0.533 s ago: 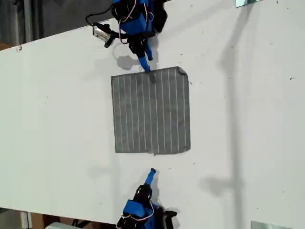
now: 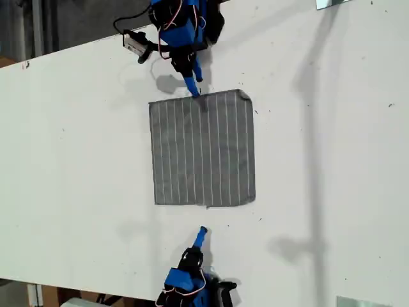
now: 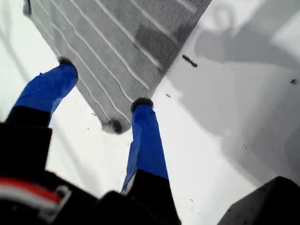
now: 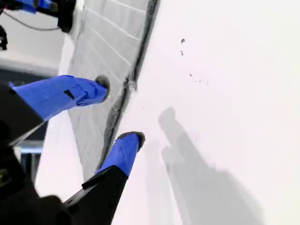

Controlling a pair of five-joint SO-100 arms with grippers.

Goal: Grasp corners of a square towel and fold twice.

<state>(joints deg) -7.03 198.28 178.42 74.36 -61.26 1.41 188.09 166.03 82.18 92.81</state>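
Note:
The grey striped towel lies flat on the white table. In the exterior view my first gripper is at the towel's upper edge. The first wrist view shows it open, with one fingertip over the towel and the other at its edge. A corner with a small dark nub lies between the fingers. My second gripper sits just off the towel's lower edge, apart from it. It is open and faces the towel's edge.
The white table stretches wide on both sides of the towel in the exterior view. A small camera and a black cable hang off the first arm's base. Soft shadows cross the table on the exterior view's right.

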